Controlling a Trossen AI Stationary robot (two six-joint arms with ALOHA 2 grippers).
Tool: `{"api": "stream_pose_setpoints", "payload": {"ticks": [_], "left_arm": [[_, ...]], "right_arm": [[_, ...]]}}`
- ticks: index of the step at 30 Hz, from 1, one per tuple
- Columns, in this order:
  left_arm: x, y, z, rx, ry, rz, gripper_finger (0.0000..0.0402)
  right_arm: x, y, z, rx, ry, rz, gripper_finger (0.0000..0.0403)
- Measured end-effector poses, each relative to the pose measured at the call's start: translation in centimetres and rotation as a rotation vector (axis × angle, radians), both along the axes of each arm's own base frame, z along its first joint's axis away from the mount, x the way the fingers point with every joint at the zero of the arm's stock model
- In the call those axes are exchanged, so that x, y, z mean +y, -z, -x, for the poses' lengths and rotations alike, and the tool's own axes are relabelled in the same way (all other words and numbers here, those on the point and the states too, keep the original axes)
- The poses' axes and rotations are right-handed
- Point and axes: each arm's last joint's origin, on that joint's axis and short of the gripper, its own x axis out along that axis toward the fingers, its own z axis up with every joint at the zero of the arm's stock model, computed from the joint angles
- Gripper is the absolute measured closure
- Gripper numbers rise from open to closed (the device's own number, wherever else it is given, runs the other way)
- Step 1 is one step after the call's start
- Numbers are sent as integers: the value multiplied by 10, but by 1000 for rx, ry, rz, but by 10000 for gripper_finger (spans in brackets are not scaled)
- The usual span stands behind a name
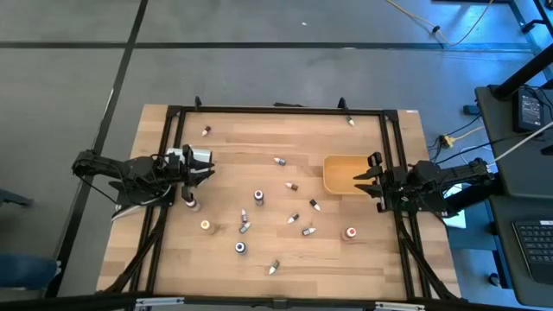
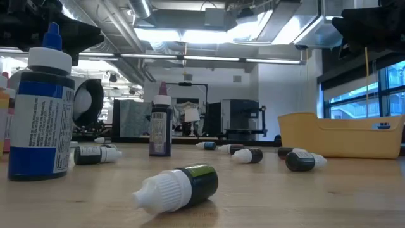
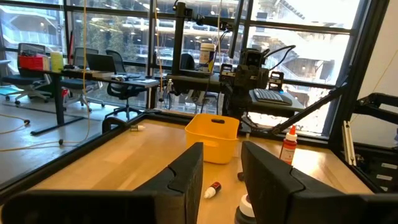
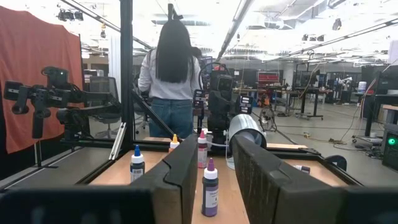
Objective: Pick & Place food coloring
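Note:
Several small food coloring bottles are scattered over the wooden table point(image 1: 259, 142), some upright, some on their sides, such as one point(image 1: 258, 198) at the middle and one point(image 1: 240, 248) nearer the front. The tan tray point(image 1: 344, 174) stands on the table at the right. My left gripper point(image 1: 210, 166) hovers at the left side, fingers open with a narrow gap point(image 3: 222, 149) and nothing between them. My right gripper point(image 1: 359, 180) hovers at the right side over the tray's right part, also open with a narrow gap point(image 4: 214, 140) and nothing between its fingers.
A black frame point(image 1: 276, 111) runs around the table's edges. In the low view a blue-labelled bottle point(image 2: 41, 107) stands close by and another point(image 2: 180, 187) lies on its side. In the right wrist view a person point(image 4: 171, 74) stands beyond the table, back turned.

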Motion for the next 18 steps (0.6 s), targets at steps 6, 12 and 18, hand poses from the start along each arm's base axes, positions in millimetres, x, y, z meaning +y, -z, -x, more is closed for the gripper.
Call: {"api": "stream_pose_setpoints", "payload": {"ticks": [6, 12, 18], "left_arm": [[0, 0, 0, 0, 0, 0, 299], [0, 0, 0, 0, 0, 0, 299], [0, 0, 0, 0, 0, 0, 296]], "right_arm": [[0, 0, 0, 0, 0, 0, 297], [0, 0, 0, 0, 0, 0, 297], [0, 0, 0, 0, 0, 0, 297]]}}
